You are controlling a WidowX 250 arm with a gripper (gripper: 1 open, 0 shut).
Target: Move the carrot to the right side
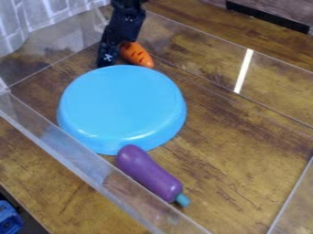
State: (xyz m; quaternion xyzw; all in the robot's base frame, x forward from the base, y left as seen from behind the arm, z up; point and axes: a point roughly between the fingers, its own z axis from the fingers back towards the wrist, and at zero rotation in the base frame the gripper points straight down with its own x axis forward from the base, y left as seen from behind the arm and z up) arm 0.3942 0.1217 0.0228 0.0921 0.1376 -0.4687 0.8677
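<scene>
The small orange carrot (pixel 142 57) lies on the wooden table at the back left, just beyond the rim of the blue plate (pixel 123 108). My black gripper (pixel 120 47) has come down from above onto the carrot's left end. It hides the green top. The fingers (pixel 110 50) look spread on either side of that end, though they are dark and hard to make out. The orange body sticks out to the gripper's right.
A purple eggplant (pixel 152 171) with a teal stem lies in front of the plate. Clear plastic walls (pixel 73 155) fence the table along the front and left. Bare wood (pixel 244 110) lies to the right of the plate.
</scene>
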